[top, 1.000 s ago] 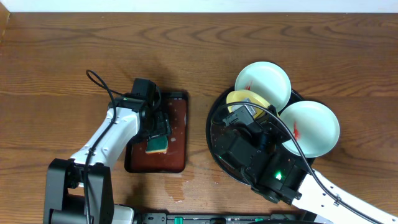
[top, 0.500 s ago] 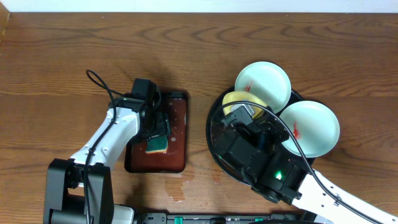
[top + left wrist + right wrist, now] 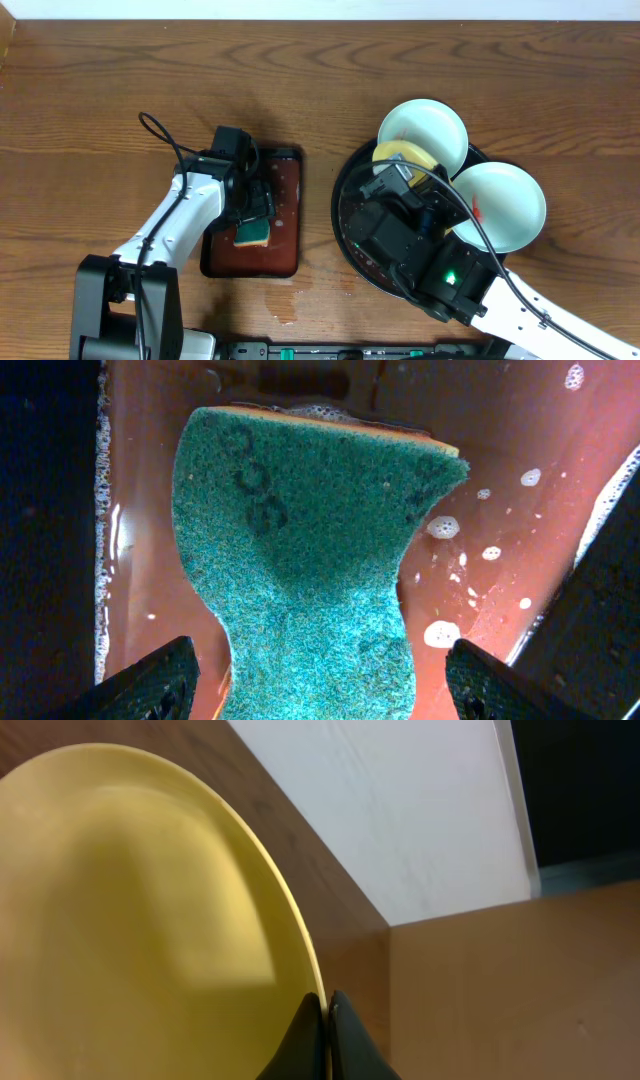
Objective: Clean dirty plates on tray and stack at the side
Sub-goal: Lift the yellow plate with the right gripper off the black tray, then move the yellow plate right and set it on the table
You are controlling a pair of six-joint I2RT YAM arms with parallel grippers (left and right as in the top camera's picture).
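- One large, round, glossy black tray [image 3: 338, 215] is sitting right of centre on the wood-grain tabletop [image 3: 120, 90].
- Two shallow mint plates [image 3: 423, 133] [image 3: 503, 205] are overhanging its far-right rim, one showing a red smear.
- One smooth yellow plate [image 3: 130, 920] is sitting beside them, the right gripper [image 3: 326, 1020] pinching its rim.
- One rough green sponge [image 3: 300, 540], long axis pointing away from the wrist, is lying in a soapy red-brown tray [image 3: 285, 250], the left gripper [image 3: 325, 685] spread wide around it.

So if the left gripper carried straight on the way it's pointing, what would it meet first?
The left gripper would most likely meet the green sponge, lying in the wet red-brown tray right ahead of its open jaws; the remaining gap is unclear.
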